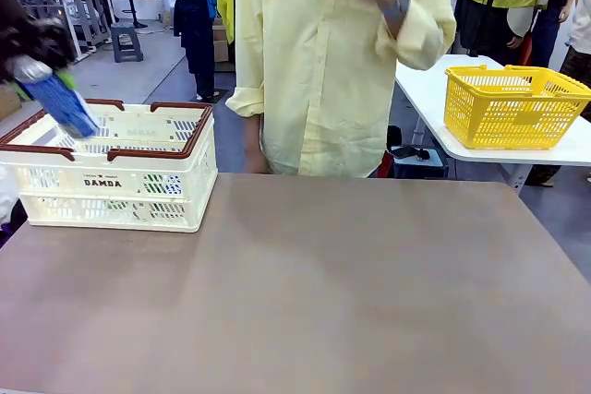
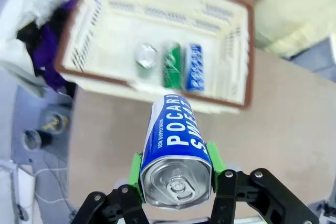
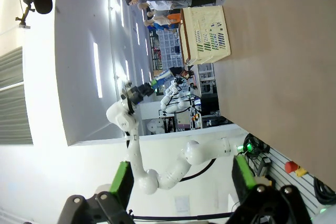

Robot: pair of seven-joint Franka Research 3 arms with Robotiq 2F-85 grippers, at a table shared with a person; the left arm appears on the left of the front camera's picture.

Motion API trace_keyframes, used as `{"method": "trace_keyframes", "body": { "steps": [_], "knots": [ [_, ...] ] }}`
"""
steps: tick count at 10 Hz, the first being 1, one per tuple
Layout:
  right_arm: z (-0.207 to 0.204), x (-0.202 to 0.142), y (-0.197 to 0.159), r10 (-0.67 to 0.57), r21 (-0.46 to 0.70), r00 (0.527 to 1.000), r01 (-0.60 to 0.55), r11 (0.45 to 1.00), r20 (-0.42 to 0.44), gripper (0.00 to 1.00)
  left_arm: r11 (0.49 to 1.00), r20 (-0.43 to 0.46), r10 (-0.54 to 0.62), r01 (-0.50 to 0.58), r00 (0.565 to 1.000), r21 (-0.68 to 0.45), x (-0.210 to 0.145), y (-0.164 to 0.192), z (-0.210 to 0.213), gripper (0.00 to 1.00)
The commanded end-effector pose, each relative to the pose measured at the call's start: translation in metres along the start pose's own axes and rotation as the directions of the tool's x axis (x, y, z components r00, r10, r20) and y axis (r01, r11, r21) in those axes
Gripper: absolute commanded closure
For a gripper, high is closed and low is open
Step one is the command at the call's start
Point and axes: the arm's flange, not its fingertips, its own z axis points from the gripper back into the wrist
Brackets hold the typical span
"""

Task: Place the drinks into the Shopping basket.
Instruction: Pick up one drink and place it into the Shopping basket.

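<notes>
My left gripper (image 1: 39, 76) hangs at the upper left, shut on a blue can (image 1: 61, 103) that tilts over the near left corner of the cream Shopping basket (image 1: 102, 182). In the left wrist view the green pads clamp this blue can (image 2: 176, 140) with white lettering, silver top toward the camera, above the basket's near rim (image 2: 100, 77). Inside the basket lie three cans side by side: one showing its silver top (image 2: 146, 56), a green one (image 2: 171, 65) and a blue one (image 2: 195, 67). My right gripper (image 3: 181, 182) is open, holding nothing, far from the basket (image 3: 206, 35).
A person in a pale yellow shirt (image 1: 323, 62) stands at the table's far edge, one hand raised. A yellow plastic basket (image 1: 512, 106) sits on a white side table at the right. The brown tabletop (image 1: 351, 292) stretches right of the crate.
</notes>
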Motion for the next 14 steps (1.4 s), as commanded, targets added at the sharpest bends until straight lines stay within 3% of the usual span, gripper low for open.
{"method": "trace_keyframes", "body": {
  "steps": [1,2,4,5,6,7,8,12,14],
  "knots": [
    [-0.001,-0.002,0.004,-0.012,0.005,1.0,0.012,1.0,-0.001,0.0,0.999,0.056,-0.049,0.049,0.997,0.004,0.095,0.009,-0.009,1.0],
    [-0.001,-0.002,0.004,-0.012,0.005,1.0,0.012,1.0,-0.001,0.0,0.998,0.071,-0.051,0.047,0.996,0.053,0.116,0.011,-0.03,1.0],
    [-0.001,-0.002,0.004,-0.012,0.005,1.0,0.012,1.0,-0.001,0.0,0.987,-0.012,-0.125,0.126,0.992,0.1,0.126,0.015,-0.084,1.0],
    [-0.001,-0.002,0.004,-0.012,0.005,1.0,0.012,1.0,-0.001,0.0,0.975,-0.012,-0.088,0.089,0.996,0.206,0.127,0.021,-0.105,1.0],
    [-0.001,-0.002,0.004,-0.012,0.005,1.0,0.012,1.0,-0.001,0.0,0.969,-0.065,-0.058,0.072,0.996,0.235,0.124,0.03,-0.123,1.0],
    [-0.001,-0.002,0.004,-0.012,0.005,1.0,0.012,1.0,-0.001,0.0,0.971,-0.085,0.011,0.01,0.996,0.238,0.121,0.034,-0.131,1.0],
    [-0.001,-0.002,0.004,-0.012,0.005,1.0,0.012,1.0,-0.001,0.0,0.981,-0.054,-0.088,0.096,0.995,0.17,0.129,0.024,-0.127,1.0],
    [-0.001,-0.002,0.004,-0.012,0.005,1.0,0.012,1.0,-0.001,0.0,0.977,-0.074,-0.067,0.081,0.995,0.196,0.127,0.023,-0.137,1.0],
    [-0.001,-0.002,0.004,-0.012,0.005,1.0,0.012,1.0,-0.001,0.0,0.93,-0.2,-0.316,0.344,0.927,0.125,0.171,0.014,-0.19,1.0]
  ]
}}
